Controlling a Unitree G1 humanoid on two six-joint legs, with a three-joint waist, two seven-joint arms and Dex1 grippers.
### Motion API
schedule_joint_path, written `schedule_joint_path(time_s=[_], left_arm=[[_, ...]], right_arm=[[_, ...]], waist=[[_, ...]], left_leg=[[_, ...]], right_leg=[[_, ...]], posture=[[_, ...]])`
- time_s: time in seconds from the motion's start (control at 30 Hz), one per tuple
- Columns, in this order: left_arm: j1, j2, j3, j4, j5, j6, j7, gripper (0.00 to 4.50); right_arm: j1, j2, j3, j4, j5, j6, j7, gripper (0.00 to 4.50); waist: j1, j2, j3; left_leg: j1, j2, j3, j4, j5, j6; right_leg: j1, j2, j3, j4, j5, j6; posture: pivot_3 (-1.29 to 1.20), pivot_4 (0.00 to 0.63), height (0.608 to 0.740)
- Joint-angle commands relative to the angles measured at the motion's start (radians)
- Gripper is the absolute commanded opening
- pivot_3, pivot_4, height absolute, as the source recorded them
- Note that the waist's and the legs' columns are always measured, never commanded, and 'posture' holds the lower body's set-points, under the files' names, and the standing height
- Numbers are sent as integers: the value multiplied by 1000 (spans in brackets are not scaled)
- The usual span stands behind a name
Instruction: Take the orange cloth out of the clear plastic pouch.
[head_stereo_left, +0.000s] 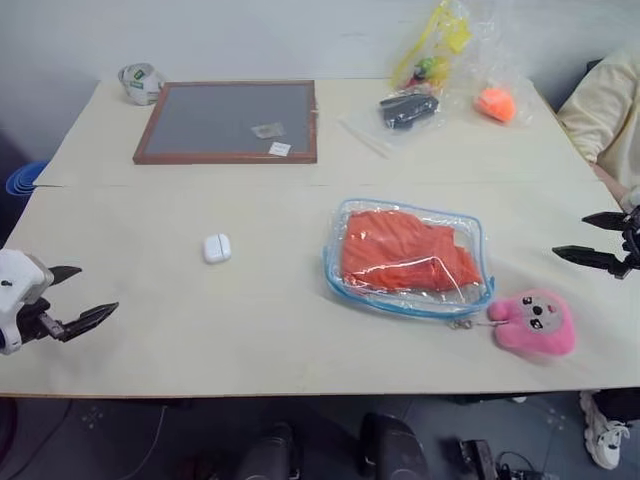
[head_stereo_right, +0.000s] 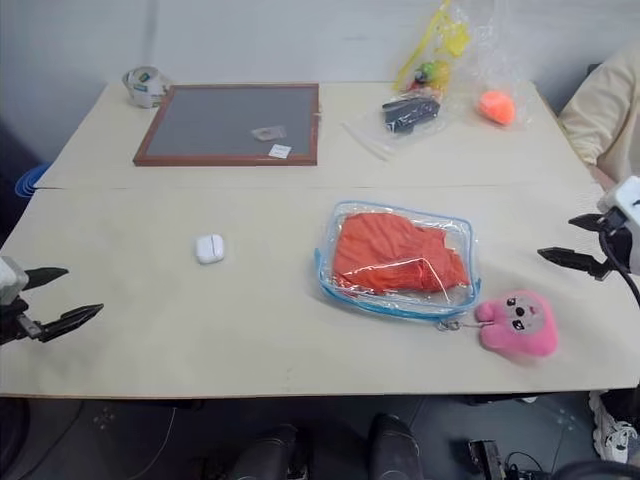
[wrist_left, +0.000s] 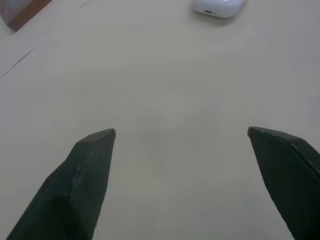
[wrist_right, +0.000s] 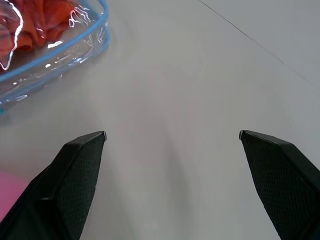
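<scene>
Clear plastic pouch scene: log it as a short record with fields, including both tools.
pouch: flat clear plastic pouch with light-blue edging, lying flat on the pale table
contents: bright orange folded cloth, inside the pouch
attached: pink plush toy chained on at the pouch's near right corner
left tool: open, empty, over the table's near left edge
right tool: open, empty, right of the pouch, apart from it
nearby: small white rounded case left of the pouch; brown-framed grey board at the far side
</scene>
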Motion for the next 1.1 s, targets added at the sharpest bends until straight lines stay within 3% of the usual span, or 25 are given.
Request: schedule_joint_path(time_s=[0.03,0.43,0.8,0.97,1.03,1.1], left_arm=[[14,18,27,-6,15,-21,2,4468],[34,3,37,-37,-16,51,25,4468],[22,-35,52,-122,-104,169,41,4468],[7,-89,45,-290,-145,317,162,4468],[-23,-108,35,-376,-149,408,256,4468],[-152,-182,5,-474,-187,609,448,4468]], right_arm=[[-22,-14,-6,22,-8,-24,1,4476],[-33,6,-5,64,-32,-78,-62,4476],[-41,6,-30,72,-2,-50,-25,4476],[-53,31,-45,-33,55,-24,85,4476],[-48,50,-59,-121,98,23,129,4476],[-15,85,-79,-311,187,146,162,4476]], waist=[[0,0,0],[5,0,0],[3,0,0],[4,0,0],[5,0,0],[7,1,0]], left_leg=[[0,0,0,0,0,0],[0,1,1,1,0,0],[1,1,2,1,0,0],[0,1,1,1,0,0],[1,1,1,2,0,0],[0,2,0,2,0,0]], right_leg=[[0,0,0,0,0,0],[0,0,1,0,0,0],[0,1,2,0,0,-1],[0,1,2,1,0,-1],[0,1,3,1,1,-1],[0,1,4,1,1,-1]], posture=[[0,150,740],[0,150,740],[0,150,740],[0,150,740],[0,150,740],[0,150,740]])
